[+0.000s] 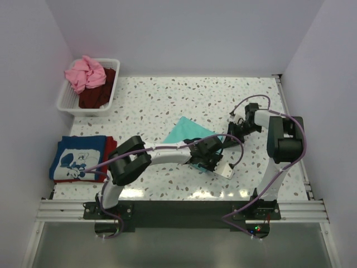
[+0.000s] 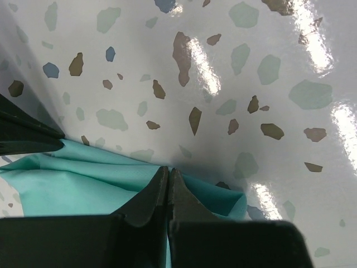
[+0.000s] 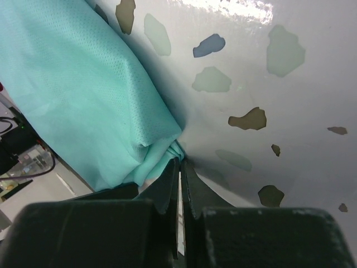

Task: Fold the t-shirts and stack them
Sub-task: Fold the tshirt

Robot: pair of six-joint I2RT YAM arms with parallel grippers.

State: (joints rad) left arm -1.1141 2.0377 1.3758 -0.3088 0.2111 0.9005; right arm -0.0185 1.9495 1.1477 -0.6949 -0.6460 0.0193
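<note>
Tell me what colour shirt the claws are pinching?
Plain teal-green t-shirt, clearest in the right wrist view.

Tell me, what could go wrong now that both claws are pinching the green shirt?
1. The left gripper and right gripper each pinch only a thin edge of the teal t-shirt, so the cloth might slip out when lifted.
2. The cloth is bunched at the right gripper, so the fold may come out wrinkled.
3. The two grippers sit close together and could bump.
</note>
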